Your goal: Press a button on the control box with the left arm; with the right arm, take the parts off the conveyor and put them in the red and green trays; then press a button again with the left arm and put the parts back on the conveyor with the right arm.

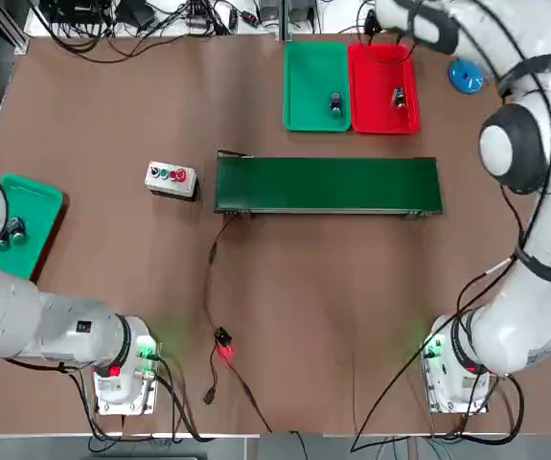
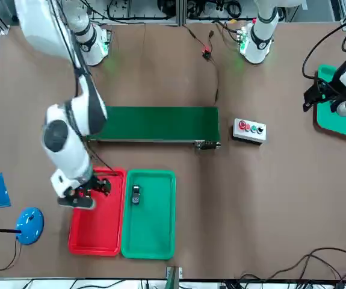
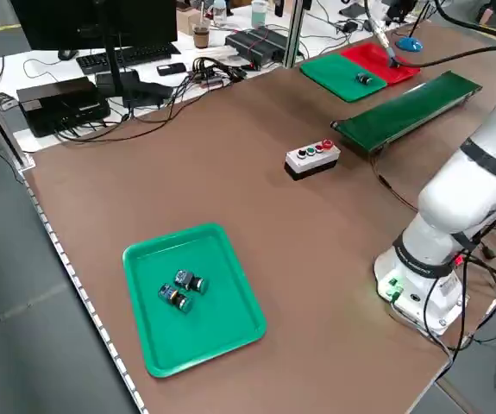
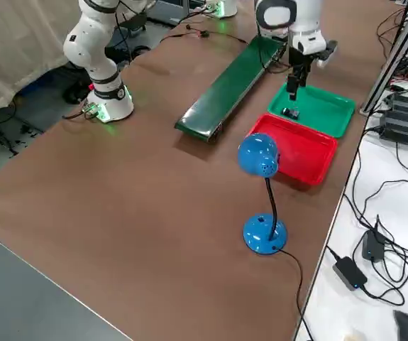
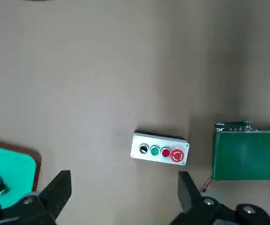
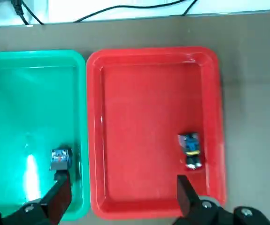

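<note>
Everything is placed here by the conveyor [image 1: 328,184], whose dark-green belt lies bare. Beyond its far edge, toward its right end, the green tray [image 1: 304,96] and the red tray [image 1: 378,110] sit side by side and touching. One small part [image 6: 60,158] lies in the green tray and another part [image 6: 189,149] lies in the red tray, each on its side and apart from the tray walls. The control box [image 1: 171,179] is set just off the conveyor's left end.

The right gripper [image 6: 120,194] is held above the two trays, its fingers spread wide and nothing between them. The left gripper [image 5: 125,192] is parked well back from the conveyor, near a lone green tray [image 3: 222,319], also spread wide and empty.

By how things lie, the sorting is judged done; a second button press is probably due next.

The parts are judged to be light, rigid plastic pieces with rounded caps, likely to roll or skid on the smooth tray floor if nudged. A grip across the squarer dark body, rather than the cap, is thought safest, with the fingers brought down on either side before closing. Little force should be needed.
</note>
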